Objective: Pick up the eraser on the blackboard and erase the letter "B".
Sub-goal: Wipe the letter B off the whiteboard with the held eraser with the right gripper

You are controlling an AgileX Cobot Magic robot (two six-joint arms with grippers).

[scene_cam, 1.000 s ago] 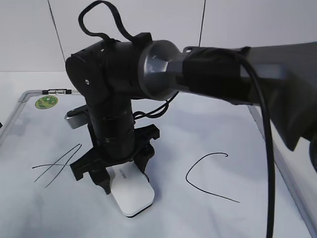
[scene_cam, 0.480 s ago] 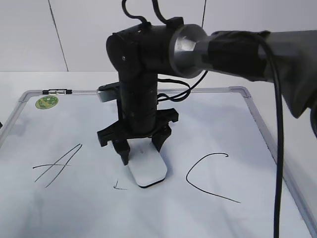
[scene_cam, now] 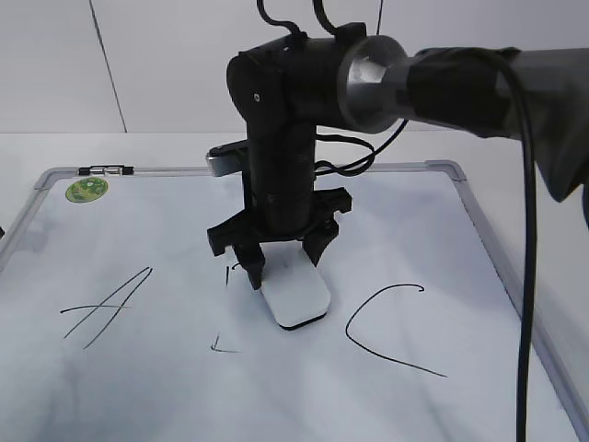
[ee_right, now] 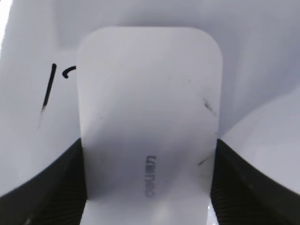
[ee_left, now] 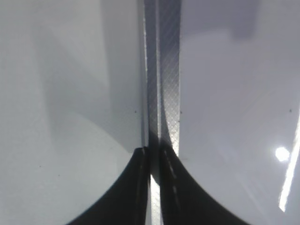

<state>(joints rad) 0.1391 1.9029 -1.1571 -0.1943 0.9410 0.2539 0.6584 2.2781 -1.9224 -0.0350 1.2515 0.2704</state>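
Note:
The blackboard (scene_cam: 481, 226) is a white board with a grey frame that lies flat. My right gripper (scene_cam: 283, 267) reaches to its middle and is shut on the white eraser (scene_cam: 296, 299), which lies flat on the board. In the right wrist view the eraser (ee_right: 149, 117) sits between the jaws (ee_right: 149, 185), grey lettering up. Of the letter "B" only short strokes show: one left of the eraser (scene_cam: 230, 270), one lower (scene_cam: 221, 347), and two marks in the right wrist view (ee_right: 47, 93). My left gripper (ee_left: 153, 161) is shut and empty over the board's grey frame (ee_left: 166, 93).
A slanted "A" (scene_cam: 106, 307) is drawn on the left and an open "C" (scene_cam: 391, 327) on the right. A green sticker (scene_cam: 86, 190) and a small marker (scene_cam: 106, 170) sit at the board's far left corner. The right arm's cable hangs at the right.
My right gripper has slid the eraser to the right and away from the near edge. Short leftover strokes of the "B" have come into view to its left.

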